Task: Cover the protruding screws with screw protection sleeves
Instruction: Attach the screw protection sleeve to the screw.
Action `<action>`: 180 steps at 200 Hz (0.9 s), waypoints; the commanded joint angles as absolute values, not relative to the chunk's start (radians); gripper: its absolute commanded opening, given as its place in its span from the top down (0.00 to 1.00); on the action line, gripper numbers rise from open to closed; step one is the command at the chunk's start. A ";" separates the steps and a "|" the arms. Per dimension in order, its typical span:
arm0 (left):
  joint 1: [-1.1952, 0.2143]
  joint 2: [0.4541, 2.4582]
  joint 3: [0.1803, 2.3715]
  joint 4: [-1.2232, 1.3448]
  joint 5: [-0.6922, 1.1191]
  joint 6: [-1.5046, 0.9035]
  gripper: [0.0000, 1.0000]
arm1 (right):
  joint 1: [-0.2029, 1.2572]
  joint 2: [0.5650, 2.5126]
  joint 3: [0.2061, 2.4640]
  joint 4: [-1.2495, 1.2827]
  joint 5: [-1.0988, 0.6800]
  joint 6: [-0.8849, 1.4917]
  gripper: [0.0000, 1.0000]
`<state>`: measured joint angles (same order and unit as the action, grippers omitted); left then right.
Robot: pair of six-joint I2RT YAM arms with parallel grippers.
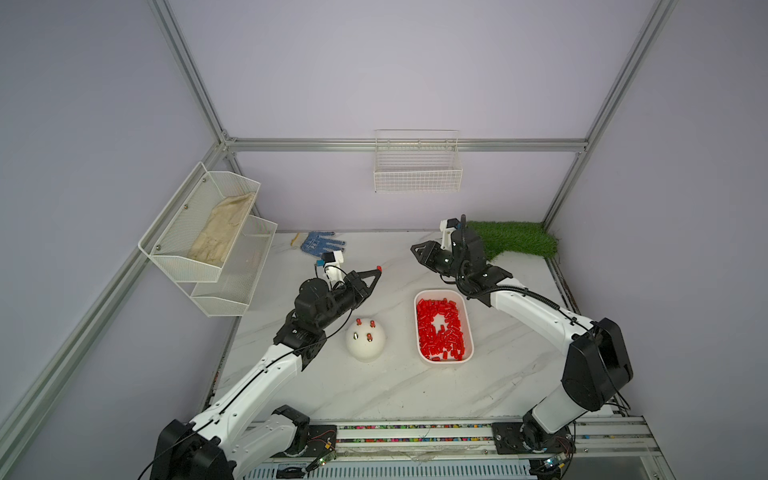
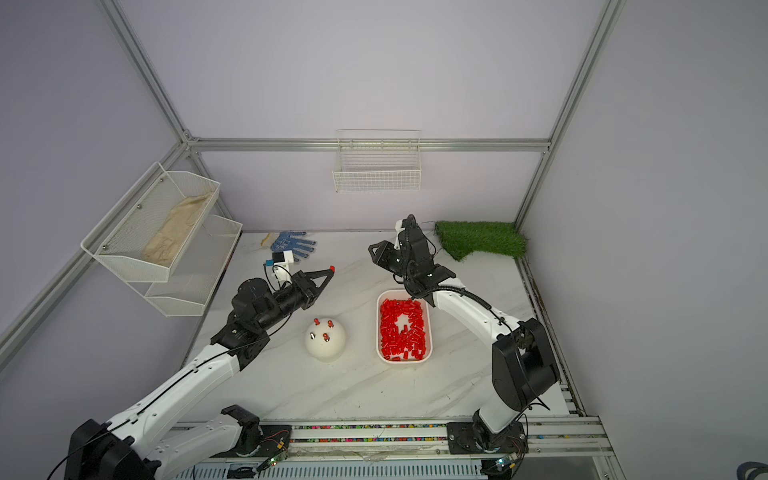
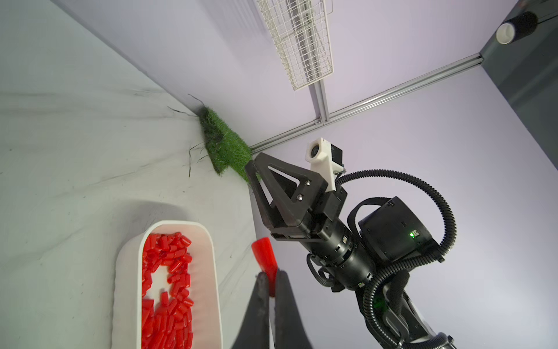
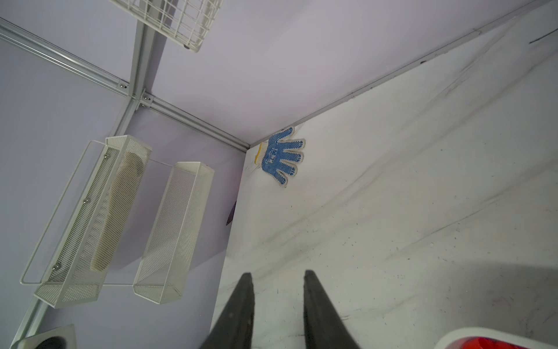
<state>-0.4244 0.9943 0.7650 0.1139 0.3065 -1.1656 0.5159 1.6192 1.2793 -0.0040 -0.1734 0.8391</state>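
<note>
**One stud bare; its sleeve sits in the left jaws**

Top views: In both top views the white rounded dome (image 1: 368, 349) (image 2: 328, 351) stands on the white marbled counter (image 1: 374, 395) beside the white rounded-rectangle plastic tray (image 1: 467, 324) (image 2: 429, 328). Three studs wear red caps (image 1: 372, 323) (image 2: 331, 323). The bare silver metal stud (image 1: 356, 335) (image 2: 311, 333) is on the dome's side toward the left arm. The left jaws are closed on one small bright red plastic sleeve (image 1: 379, 268) (image 2: 331, 268), raised beyond the dome toward the back wall. The bare stud therefore lies back toward the robot and lower. The left arm is the nearer one. The right jaws hang beyond the tray, parted and empty. The tray holds many loose red sleeves (image 1: 428, 332) (image 2: 390, 332) around a bare middle patch.

Left wrist: The sleeve (image 3: 264, 256) juts from the fingertips (image 3: 262, 282), its long axis roughly in line with them. Judged, it must be swung mouth-down over the upright stud. The tray (image 3: 210, 266) lies alongside, well stocked.

Right wrist: The jaws stand apart with nothing between them. Neither dome nor stud shows.
</note>
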 commanded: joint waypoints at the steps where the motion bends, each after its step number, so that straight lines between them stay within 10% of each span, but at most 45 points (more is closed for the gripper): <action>1: -0.415 0.922 0.883 -0.311 0.286 -1.132 1.00 | 0.509 1.605 1.260 -0.009 -0.166 0.812 0.70; 180: -0.416 0.577 0.858 -0.816 0.133 -1.864 1.00 | 0.512 1.554 1.119 0.032 -0.164 0.818 0.70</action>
<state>-0.4198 0.5819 0.8669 -0.7841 0.1482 -1.7630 0.5152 1.5749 1.1206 0.0154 -0.1715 0.8078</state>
